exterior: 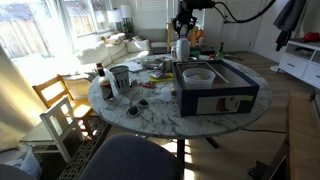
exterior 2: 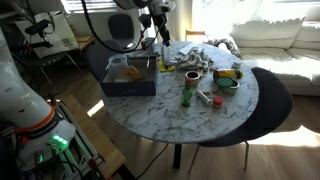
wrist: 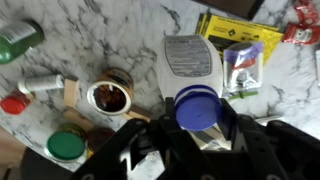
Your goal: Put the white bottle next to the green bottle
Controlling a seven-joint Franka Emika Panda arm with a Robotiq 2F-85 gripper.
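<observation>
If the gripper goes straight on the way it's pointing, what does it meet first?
The white bottle, at its blue cap, which is already held between the fingers. They already touch.

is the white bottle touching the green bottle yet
Apart. The wrist view shows the white bottle near the centre and the green bottle at the upper left edge, with a wide stretch of marble table between them.

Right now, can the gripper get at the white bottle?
Yes. In the wrist view the white bottle is already held in the gripper, its blue cap between the fingers, nothing over it.
</observation>
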